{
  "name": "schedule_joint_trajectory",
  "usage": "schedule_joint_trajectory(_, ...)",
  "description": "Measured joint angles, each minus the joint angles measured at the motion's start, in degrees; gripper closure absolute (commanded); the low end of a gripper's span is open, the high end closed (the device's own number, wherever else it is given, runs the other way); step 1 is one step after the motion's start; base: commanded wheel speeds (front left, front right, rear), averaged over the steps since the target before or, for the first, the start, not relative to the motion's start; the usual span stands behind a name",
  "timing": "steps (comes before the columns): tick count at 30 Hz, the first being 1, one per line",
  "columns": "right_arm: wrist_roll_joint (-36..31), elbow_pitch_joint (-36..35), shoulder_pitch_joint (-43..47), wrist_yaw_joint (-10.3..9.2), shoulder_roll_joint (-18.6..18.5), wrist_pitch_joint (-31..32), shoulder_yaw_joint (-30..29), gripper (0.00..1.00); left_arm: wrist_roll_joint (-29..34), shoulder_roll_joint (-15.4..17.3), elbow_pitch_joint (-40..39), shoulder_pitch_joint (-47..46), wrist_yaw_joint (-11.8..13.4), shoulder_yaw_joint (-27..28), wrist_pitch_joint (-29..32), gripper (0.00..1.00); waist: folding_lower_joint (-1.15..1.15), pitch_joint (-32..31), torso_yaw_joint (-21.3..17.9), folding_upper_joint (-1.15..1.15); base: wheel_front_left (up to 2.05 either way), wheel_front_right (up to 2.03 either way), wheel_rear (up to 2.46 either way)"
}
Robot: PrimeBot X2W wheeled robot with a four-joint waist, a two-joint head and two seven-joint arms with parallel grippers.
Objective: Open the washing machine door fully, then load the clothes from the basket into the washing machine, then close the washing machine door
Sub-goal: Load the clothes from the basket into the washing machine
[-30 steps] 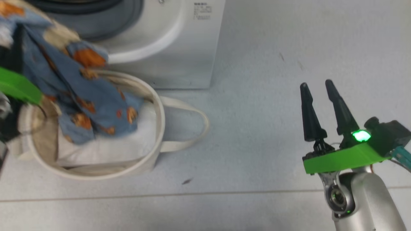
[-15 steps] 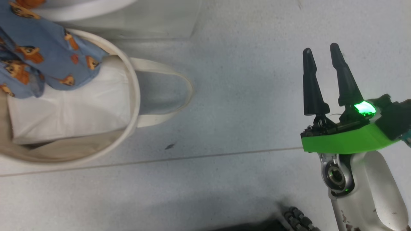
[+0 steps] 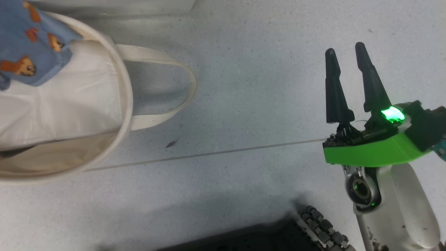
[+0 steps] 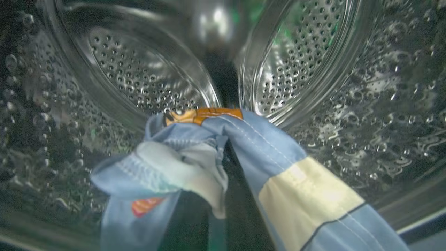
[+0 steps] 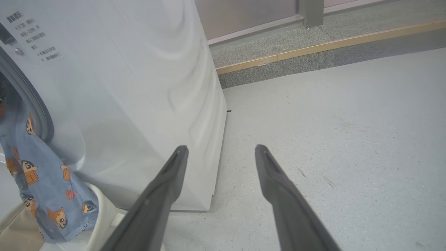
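A grey floor with a thin seam, a dark speck, and a stone step beyond.

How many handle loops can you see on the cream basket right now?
1. One cloth handle loop lies flat on the floor at the right side of the basket in the head view. A second may be hidden past that view's left edge.

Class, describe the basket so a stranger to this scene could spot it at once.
Find the big white washing machine; the basket sits on the floor before it. Unlike that hard machine, it is a small, soft cream canvas tub with a looped handle, blue cartoon-print clothes hanging into it.
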Motion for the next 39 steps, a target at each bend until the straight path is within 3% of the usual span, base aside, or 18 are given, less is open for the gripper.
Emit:
schedule_joint_trajectory(7, -0.12, -0.24, -0.01, 0.00, 0.00, -0.26, 0.03, 0.00, 1.58, 0.05, 1.33, -9.11, 0.00, -1.27, -2.69, 1.00, 0.00, 1.71, -0.21, 0.00, 0.00, 0.00, 0.00)
schedule_joint_trajectory(12, -0.16, -0.62, -0.64, 0.00, 0.00, -0.43, 0.33, 0.00, 5.56, 0.35, -0.71, -13.58, 0.00, 6.73, -3.01, 1.00, 0.00, 3.23, -0.65, 0.00, 0.00, 0.00, 0.00)
schedule_joint_trajectory(17, -0.19, -0.79, -1.10, 0.00, 0.00, -0.44, 0.34, 0.00, 8.82, -0.13, -1.16, -12.04, 0.00, 11.22, -3.14, 1.00, 0.00, 4.03, -0.85, 0.00, 0.00, 0.00, 0.00)
schedule_joint_trajectory(18, -0.19, -0.76, -1.08, 0.00, 0.00, -0.44, 0.34, 0.00, 8.80, -0.57, -0.54, -11.22, 0.00, 11.16, -3.15, 0.63, 0.00, 3.98, -0.76, 0.00, 0.00, 0.00, 0.00)
schedule_joint_trajectory(19, -0.19, -0.79, -1.08, 0.00, 0.00, -0.44, 0.33, 0.00, 8.80, -1.07, 0.02, -10.11, 0.00, 10.90, -3.18, 0.02, 0.00, 3.88, -0.65, 0.00, 0.00, 0.00, 0.00)
schedule_joint_trajectory(23, -0.78, -0.80, -1.04, 0.00, 0.00, -0.43, 0.02, 0.00, 6.57, -3.28, 5.02, -6.89, 0.00, 7.01, -2.90, 0.00, 0.00, 3.41, -0.01, 0.00, 0.00, 0.00, 0.00)
schedule_joint_trajectory(29, -1.60, -0.21, -0.88, 0.00, 0.00, 0.12, -0.31, 0.00, 0.87, -4.24, 8.95, -5.03, 0.00, 3.23, 3.54, 0.00, 0.00, 0.93, 0.83, 0.00, 0.00, 0.00, 0.00)
schedule_joint_trajectory(39, -2.46, 2.18, -0.66, 0.00, 0.00, 1.63, -0.52, 0.00, -4.89, -6.28, 8.68, 6.99, 0.00, -3.21, 6.28, 0.00, 0.00, -7.32, 2.61, 0.00, 0.00, 0.00, 0.00)
